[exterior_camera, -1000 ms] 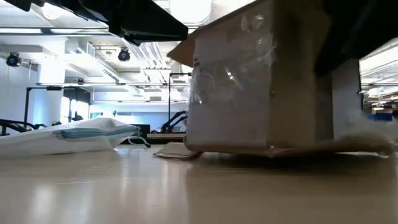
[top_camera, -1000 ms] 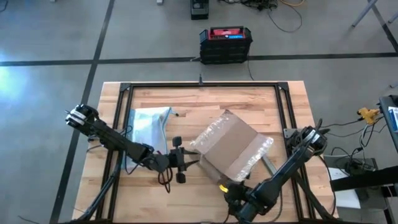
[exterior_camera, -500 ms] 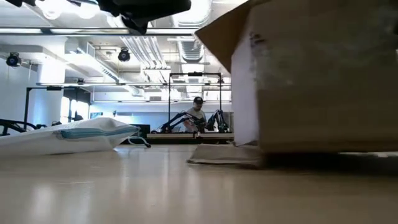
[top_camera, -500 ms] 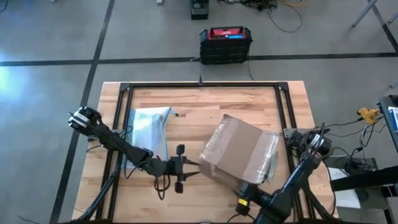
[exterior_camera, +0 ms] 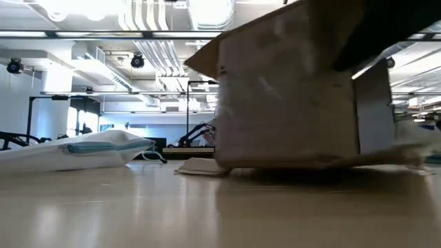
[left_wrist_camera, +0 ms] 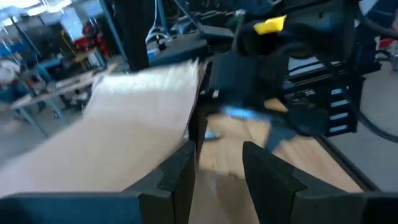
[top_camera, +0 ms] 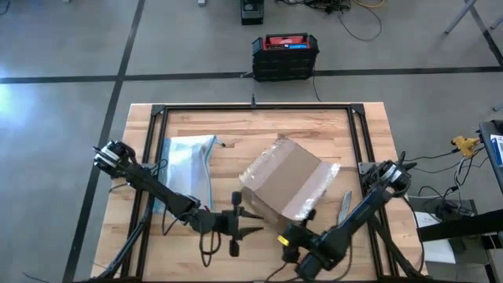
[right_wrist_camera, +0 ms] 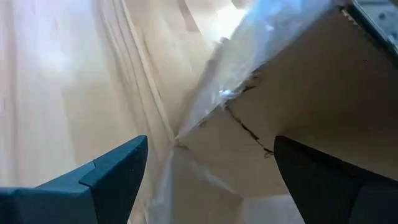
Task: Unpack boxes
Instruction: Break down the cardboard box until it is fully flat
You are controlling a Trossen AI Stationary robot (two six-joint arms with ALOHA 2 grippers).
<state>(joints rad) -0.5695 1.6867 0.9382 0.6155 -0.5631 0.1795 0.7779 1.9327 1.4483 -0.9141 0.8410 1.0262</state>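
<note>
Leftmost on the wooden table (top_camera: 189, 130) lies a flat clear pouch (top_camera: 187, 161) with a blue edge, well apart from the work. Next, the left gripper (top_camera: 250, 221) sits near the table's front edge, pointing toward the near-left corner of the cardboard box (top_camera: 287, 179); its fingers (left_wrist_camera: 180, 174) stand narrowly parted with nothing between them, the box's flap just ahead of them in the left wrist view. The box itself rests at the middle of the table, turned at an angle, with shiny clear tape across its top and down its right end. Further right, the right gripper (top_camera: 302, 228) is at the box's front-right edge, its fingers (right_wrist_camera: 112, 171) spread wide and empty, a torn, taped corner of cardboard between and ahead of them.

Judging by how it sits, the box is likely light and fairly stiff along its folds, but the flaps should bend easily and the taped patches look slippery. A hold on a bare cardboard flap edge or a corner, away from the tape, seems the safer grip; one arm bracing a side wall would probably stop it sliding on the smooth wood.
</note>
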